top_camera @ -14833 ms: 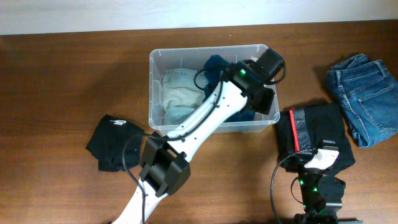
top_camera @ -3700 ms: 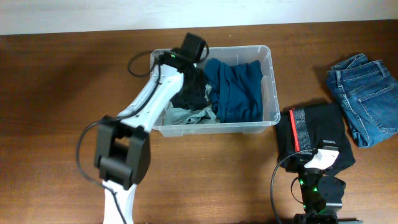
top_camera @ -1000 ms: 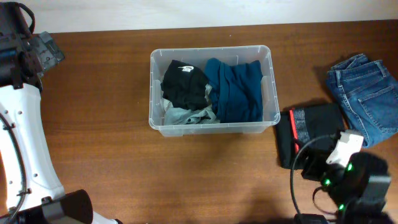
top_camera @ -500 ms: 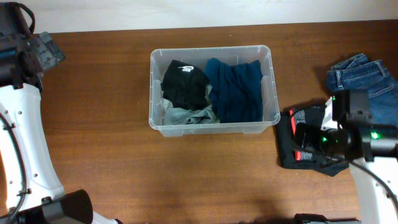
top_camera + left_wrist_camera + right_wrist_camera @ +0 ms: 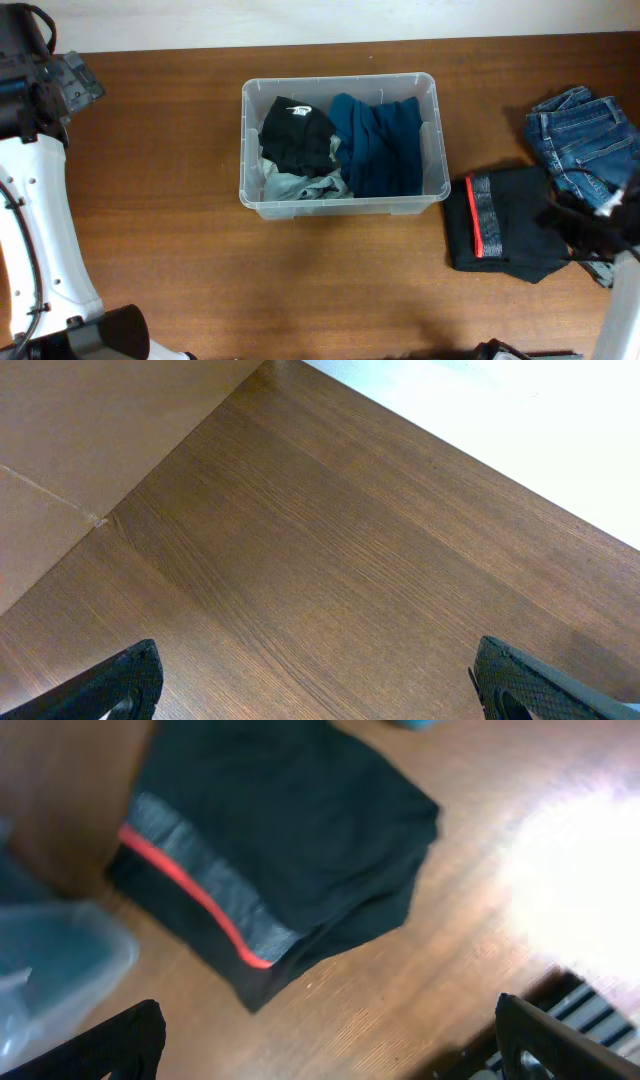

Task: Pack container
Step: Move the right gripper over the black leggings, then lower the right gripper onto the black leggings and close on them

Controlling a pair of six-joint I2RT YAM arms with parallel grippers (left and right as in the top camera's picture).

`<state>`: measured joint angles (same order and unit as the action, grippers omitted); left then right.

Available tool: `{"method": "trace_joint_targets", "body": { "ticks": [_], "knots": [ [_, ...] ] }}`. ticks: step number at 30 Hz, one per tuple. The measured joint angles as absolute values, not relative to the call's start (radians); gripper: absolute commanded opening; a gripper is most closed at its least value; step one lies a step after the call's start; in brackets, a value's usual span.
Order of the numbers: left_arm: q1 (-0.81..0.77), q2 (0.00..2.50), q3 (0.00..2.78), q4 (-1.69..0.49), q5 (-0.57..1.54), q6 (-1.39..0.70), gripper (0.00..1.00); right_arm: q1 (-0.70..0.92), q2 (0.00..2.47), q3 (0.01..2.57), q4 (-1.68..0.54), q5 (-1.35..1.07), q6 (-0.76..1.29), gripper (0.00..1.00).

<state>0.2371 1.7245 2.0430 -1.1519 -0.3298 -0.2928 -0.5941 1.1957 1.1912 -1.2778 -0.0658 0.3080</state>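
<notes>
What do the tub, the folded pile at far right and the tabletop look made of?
The container: clear, glossy plastic, likely rigid; the clothes show through its walls. The folded pile: blue denim, matte, with visible seams and a pocket. The table: brown wood or wood-look laminate, satin; grain lines show, but I cannot tell which.

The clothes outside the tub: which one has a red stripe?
The folded black garment beside the container, with a red line along a grey band. The blue jeans have none.

White left arm [image 5: 35, 190], black joints [image 5: 62, 85], black textured left gripper [image 5: 315, 672]
</notes>
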Motion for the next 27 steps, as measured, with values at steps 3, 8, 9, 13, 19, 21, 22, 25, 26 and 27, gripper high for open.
{"method": "trace_joint_targets", "body": {
  "ticks": [3, 8, 9, 13, 19, 21, 22, 25, 26, 27],
  "knots": [
    [0.237, 1.724, 2.043, -1.151, -0.33, -0.293, 0.99, -0.684, 1.196, 1.148, -1.258, -0.12, 0.32, 0.99],
    [0.237, 1.724, 2.043, -1.151, -0.33, -0.293, 1.0, -0.799, 1.196, 1.029, -1.184, -0.252, 0.301, 0.98],
    [0.237, 1.724, 2.043, -1.151, -0.33, -0.293, 0.99, -0.811, 1.196, 1.011, -1.173, -0.266, 0.298, 0.98],
    [0.237, 1.724, 2.043, -1.151, -0.33, -0.293, 0.99, -0.869, 1.195, 0.878, -1.085, -0.344, 0.272, 0.98],
    [0.237, 1.724, 2.043, -1.151, -0.33, -0.293, 0.99, -0.886, 1.196, 0.679, -0.905, -0.437, 0.254, 0.98],
    [0.237, 1.724, 2.043, -1.151, -0.33, -0.293, 0.99, -0.887, 1.195, 0.598, -0.793, -0.461, 0.253, 0.99],
    [0.237, 1.724, 2.043, -1.152, -0.33, -0.293, 1.0, -0.887, 1.195, 0.575, -0.758, -0.466, 0.255, 0.98],
    [0.237, 1.724, 2.043, -1.151, -0.33, -0.293, 0.99, -0.887, 1.194, 0.517, -0.67, -0.474, 0.255, 0.98],
    [0.237, 1.724, 2.043, -1.152, -0.33, -0.293, 0.99, -0.887, 1.194, 0.498, -0.642, -0.475, 0.258, 0.98],
    [0.237, 1.724, 2.043, -1.152, -0.33, -0.293, 0.99, -0.887, 1.194, 0.475, -0.611, -0.477, 0.265, 0.98]
  ]
}}
